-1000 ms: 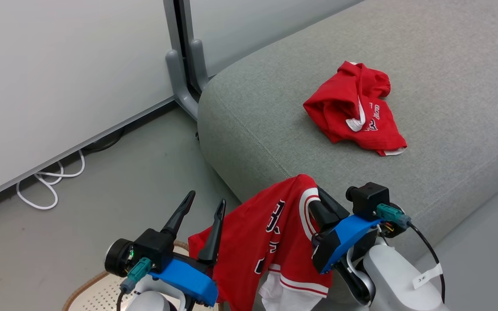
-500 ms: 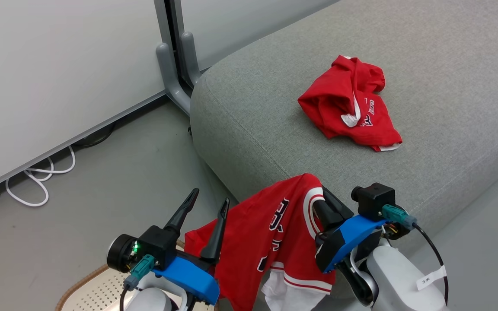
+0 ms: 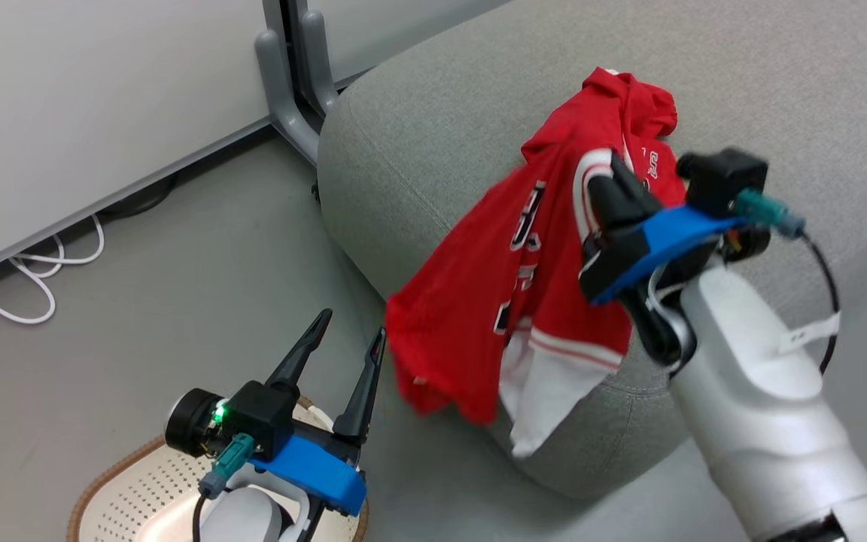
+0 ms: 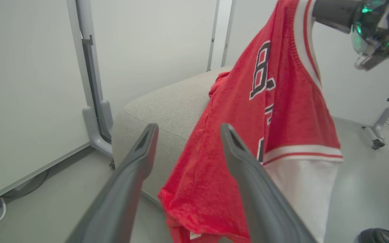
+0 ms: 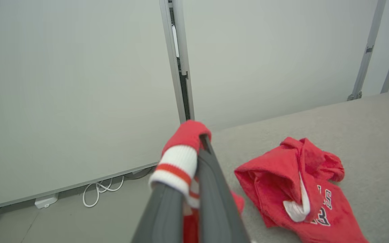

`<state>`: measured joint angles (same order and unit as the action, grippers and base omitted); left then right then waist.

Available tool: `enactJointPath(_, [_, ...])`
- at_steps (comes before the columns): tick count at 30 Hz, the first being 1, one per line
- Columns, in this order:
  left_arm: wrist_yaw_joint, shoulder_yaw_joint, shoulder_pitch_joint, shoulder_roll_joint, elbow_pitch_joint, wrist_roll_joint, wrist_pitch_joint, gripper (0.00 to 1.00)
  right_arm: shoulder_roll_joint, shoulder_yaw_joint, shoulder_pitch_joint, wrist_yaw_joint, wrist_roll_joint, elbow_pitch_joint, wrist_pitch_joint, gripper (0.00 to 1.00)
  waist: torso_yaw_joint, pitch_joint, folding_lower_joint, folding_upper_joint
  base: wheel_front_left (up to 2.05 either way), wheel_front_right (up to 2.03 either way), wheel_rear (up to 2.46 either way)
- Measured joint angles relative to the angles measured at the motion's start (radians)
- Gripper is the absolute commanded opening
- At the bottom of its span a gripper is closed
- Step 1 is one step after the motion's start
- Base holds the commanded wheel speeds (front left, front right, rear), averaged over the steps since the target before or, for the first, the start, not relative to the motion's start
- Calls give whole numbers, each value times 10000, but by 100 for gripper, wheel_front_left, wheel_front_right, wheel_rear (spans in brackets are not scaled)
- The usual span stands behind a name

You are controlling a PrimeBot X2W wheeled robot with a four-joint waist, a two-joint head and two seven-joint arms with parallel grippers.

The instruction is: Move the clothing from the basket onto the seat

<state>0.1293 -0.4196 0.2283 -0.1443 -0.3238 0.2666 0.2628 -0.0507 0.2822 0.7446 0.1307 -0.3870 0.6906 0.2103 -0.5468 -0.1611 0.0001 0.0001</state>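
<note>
holds the red jersey [image 3: 479,301] by its white-and-red trim in the right gripper [image 3: 618,181], with both dark fingers clenched on the cloth, lifted over the front corner of the grey seat [image 3: 433,128]. lets the rest of the jersey hang down loose in front of that rounded corner, black-and-white lettering turned outward and the white lower part at the bottom; cannot tell whether touching the side of the seat or not. on top of the seat, just beyond this gripper, the other red shirt [image 5: 282,182], crumpled in a heap; in the head view partly covered by the raised jersey and the gripper, in the right wrist view lying to the right of the fingers and apart from them. lower and to the left, the left gripper [image 3: 353,324], fingers spread apart and grasping nothing, pointing up toward the hanging jersey, which fills the space just past them in the left wrist view. under the left arm, the cream basket [image 3: 106,470] with its brown rim, standing on the grey floor [image 3: 177,286] near the seat corner. behind, white wall panels [image 3: 65,98], a grey post foot [image 3: 283,83] close to the seat, and a white cable [image 3: 19,278] looped on the floor along the wall.
</note>
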Motion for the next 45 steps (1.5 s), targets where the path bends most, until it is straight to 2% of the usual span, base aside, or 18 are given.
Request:
enactJointPath(4, [0, -107, 232, -209, 188, -130, 0, 100, -203, -825, 1388, 0, 77, 46, -412, 0, 34, -476, 0, 0, 0, 0, 0])
enactJointPath(12, [0, -485, 1060, -826, 650, -307, 0, 100, -1340, -2360, 3753, 0, 105, 148, -1095, 0, 322, -1737, 1, -1, 0, 0, 0])
enactJointPath(21, [0, -736, 1825, -1394, 1260, -458, 0, 100, -2717, -4073, 5690, 0, 525, 0, -1045, 0, 830, -3219, 2, -1, 0, 0, 0])
enactJointPath(24, [0, -775, 2047, -1450, 1442, -545, 0, 100, -3089, -4508, 5823, 0, 928, 184, -926, 0, 1012, -3621, 1, -1, 0, 0, 0])
enactJointPath(28, [0, -869, 2311, -1546, 1701, -658, 0, 100, -3239, -4939, 5651, 0, 1258, 692, -708, 0, 1238, -4114, 1, -1, 0, 0, 0])
enactJointPath(32, [0, -934, 2505, -1624, 1944, -690, 0, 100, -3149, -5427, 5095, 0, 1367, 1423, -349, 0, 1429, -4569, 1, -1, 0, 0, 0])
enactJointPath(37, [0, -943, 2502, -1760, 2046, -748, 0, 100, -2978, -5557, 4568, 0, 1626, 2355, -63, 0, 1621, -5033, 1, -1, 0, 0, 0])
enactJointPath(45, [0, -991, 2657, -1835, 2056, -748, 0, 100, -2963, -5937, 4335, 0, 2215, 3530, 219, 0, 1834, -5242, 0, -1, 0, 0, 0])
